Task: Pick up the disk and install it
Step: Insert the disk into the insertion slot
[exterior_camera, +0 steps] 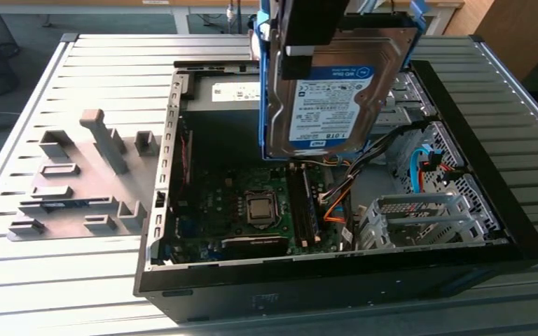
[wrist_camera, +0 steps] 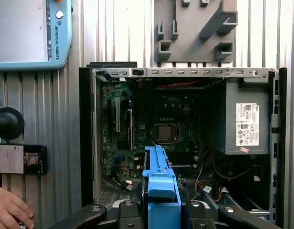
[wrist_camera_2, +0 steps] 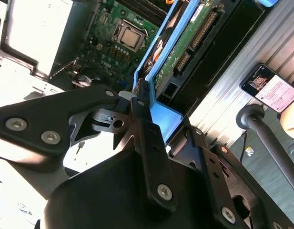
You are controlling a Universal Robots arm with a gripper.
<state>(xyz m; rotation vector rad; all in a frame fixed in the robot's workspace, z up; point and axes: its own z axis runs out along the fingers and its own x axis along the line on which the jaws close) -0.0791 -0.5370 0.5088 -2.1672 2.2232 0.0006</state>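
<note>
Just below the pincer, gripped by its blue frame between the fingers, the disk hangs upright over the open computer case.

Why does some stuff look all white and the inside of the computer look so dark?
Second wrist view: strong light bleaches the power-supply box nearly white. Exterior view: the computer case walls shade its inside, while sun brightens the table. First wrist view: the blue frame of the disk glows against the dark case.
</note>
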